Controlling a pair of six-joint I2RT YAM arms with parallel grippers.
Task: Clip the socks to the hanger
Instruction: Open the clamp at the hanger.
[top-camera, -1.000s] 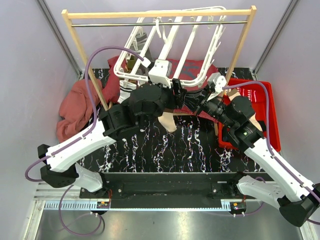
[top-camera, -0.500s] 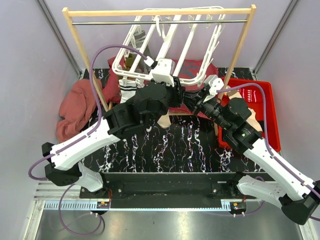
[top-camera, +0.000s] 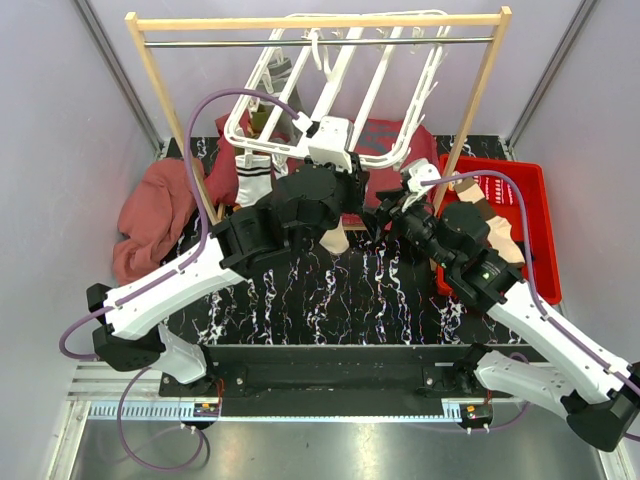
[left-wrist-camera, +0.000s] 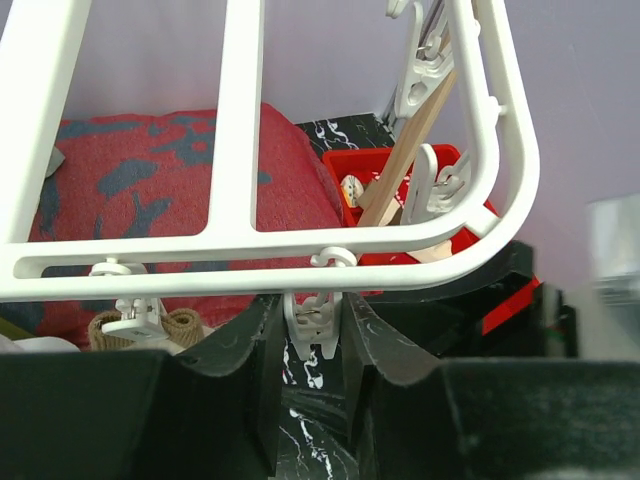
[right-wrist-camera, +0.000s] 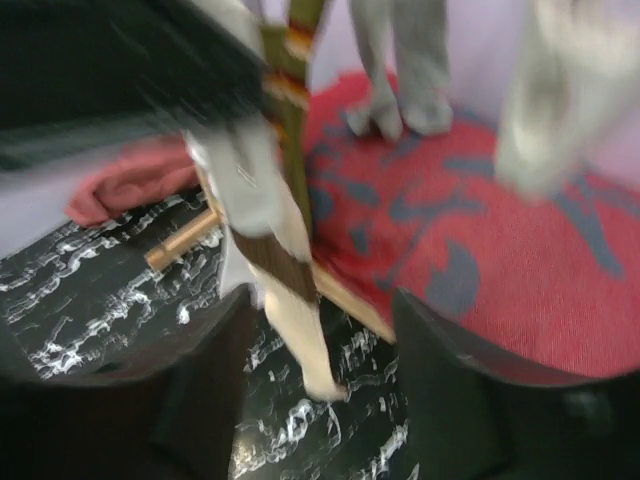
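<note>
One hanger clip (left-wrist-camera: 310, 314) is pinched by the left gripper (left-wrist-camera: 311, 335); with the right gripper (right-wrist-camera: 322, 318) spread, the beige sock (right-wrist-camera: 296, 322) could be dropped.

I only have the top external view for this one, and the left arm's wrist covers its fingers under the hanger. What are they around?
Observer: In the left wrist view, the left gripper flanks one small white clip dangling from the hanger's near bar.
Operator: Any sock in that clip?
Observer: No fabric shows in it.
Operator: And the right gripper?
Observer: The right wrist view is blurred, but the right gripper stands open, with a beige-brown sock hanging loose in front of it.
</note>
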